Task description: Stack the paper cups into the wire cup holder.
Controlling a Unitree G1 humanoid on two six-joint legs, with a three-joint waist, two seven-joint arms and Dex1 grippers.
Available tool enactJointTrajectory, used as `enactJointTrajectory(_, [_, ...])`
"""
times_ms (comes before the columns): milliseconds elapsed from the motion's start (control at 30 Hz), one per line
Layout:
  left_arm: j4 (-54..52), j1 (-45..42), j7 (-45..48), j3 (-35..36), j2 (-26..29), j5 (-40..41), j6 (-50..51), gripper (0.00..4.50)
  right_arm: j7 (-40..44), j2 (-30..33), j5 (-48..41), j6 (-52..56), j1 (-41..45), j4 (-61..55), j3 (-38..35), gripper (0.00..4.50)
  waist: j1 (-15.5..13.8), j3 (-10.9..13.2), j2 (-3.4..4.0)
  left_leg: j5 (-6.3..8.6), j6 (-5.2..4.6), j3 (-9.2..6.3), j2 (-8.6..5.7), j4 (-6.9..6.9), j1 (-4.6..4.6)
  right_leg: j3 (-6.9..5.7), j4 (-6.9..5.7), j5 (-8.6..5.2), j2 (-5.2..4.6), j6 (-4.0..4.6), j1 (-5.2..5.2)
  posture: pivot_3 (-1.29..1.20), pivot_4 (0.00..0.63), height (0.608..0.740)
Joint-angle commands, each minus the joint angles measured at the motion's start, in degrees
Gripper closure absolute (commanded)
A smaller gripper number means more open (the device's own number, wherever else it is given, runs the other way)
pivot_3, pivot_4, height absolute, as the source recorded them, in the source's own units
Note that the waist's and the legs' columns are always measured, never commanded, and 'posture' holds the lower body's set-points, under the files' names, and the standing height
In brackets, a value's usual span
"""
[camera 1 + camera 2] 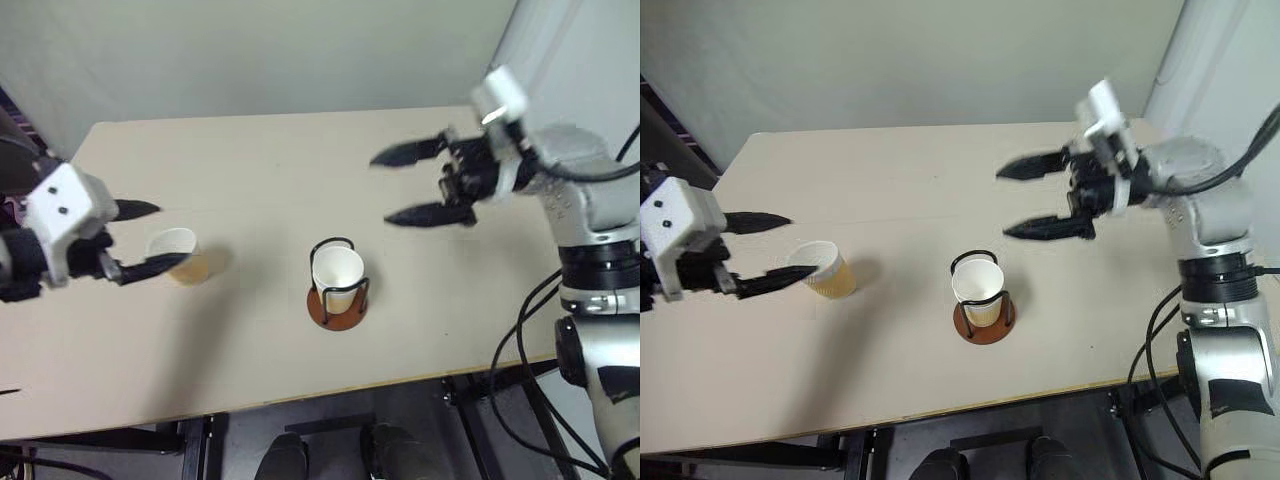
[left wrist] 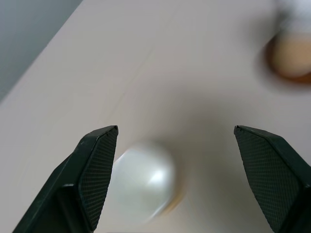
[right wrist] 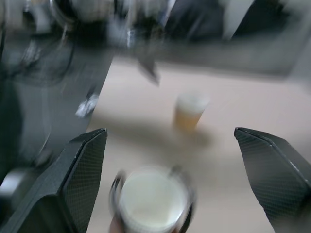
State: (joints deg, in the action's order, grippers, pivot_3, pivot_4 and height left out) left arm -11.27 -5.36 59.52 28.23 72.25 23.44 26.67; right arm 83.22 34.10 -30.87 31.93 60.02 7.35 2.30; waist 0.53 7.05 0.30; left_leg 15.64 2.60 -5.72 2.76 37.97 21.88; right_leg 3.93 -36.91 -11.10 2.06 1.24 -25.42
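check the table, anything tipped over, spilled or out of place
Nothing stands out. One paper cup sits upright inside the wire cup holder, and a loose cup stands apart on the table by the open left gripper. No spill or damage shows.

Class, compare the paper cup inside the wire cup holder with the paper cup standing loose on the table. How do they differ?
The cup in the wire cup holder is ringed by black wire on a brown disc; the loose cup stands on the bare table. The loose cup sits below the left tool's open fingers; the holder's cup stands clear of both tools. Both are upright.
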Motion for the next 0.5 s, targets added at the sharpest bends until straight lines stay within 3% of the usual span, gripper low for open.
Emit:
enactJointTrajectory(33, [4.43,-2.66,-1.90,-6.37,0.14,-5.99,-4.72,0.38,-1.95,-1.27,-0.73,0.26,-1.69,-3.88,0.76,0.11,-0.01,0.00,0.00,0.00,0.00,0.00,0.00,-0.01,0.01,0.00,-0.01,0.00,-0.01,0.00,-0.02,0.00,0.150,0.740])
enactJointTrajectory(300, [8.19,-6.53,-1.09,-16.41,-1.86,-11.49,-8.73,0.38,-4.83,-0.88,-0.56,0.54,-2.77,-6.40,0.57,0.11,-0.25,-0.02,-0.05,0.04,0.04,-0.05,-0.04,0.03,0.44,-0.03,0.01,0.07,-0.06,-0.10,-0.38,0.00,0.150,0.740])
enactJointTrajectory(400, [10.00,-8.31,-1.43,-18.83,-2.58,-13.44,-9.88,0.95,-5.50,-0.09,-0.34,0.65,-3.22,-7.05,0.57,0.08,-0.25,-0.02,-0.05,0.07,0.05,-0.04,-0.04,-0.01,0.44,-0.03,0.02,0.23,-0.06,-0.37,-0.42,0.00,0.150,0.740])
enactJointTrajectory(500, [11.23,-9.44,-0.95,-20.30,-2.88,-14.63,-10.49,2.04,-6.20,0.49,-0.38,0.86,-3.59,-7.57,0.56,0.08,-0.23,-0.02,-0.05,0.08,0.05,-0.06,-0.02,-0.03,0.45,-0.06,0.01,0.23,-0.06,-0.38,-0.44,0.00,0.150,0.740])
